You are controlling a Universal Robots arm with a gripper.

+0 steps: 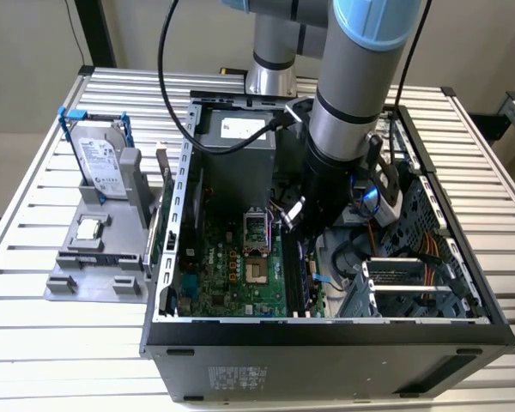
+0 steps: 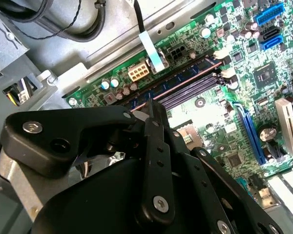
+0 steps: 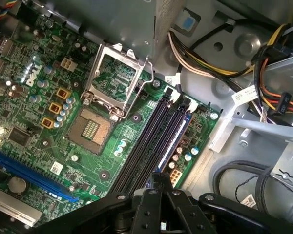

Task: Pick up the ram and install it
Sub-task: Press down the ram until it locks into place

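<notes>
Fingers (image 3: pixel 147 204), pressed together, meet the slotted ram (image 3: pixel 173 141) at its end.

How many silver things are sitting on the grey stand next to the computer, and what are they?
On the grey stand:
Hard drive, standing upright: 1
Small square processor chip, lying flat: 1
Total: 2
</notes>
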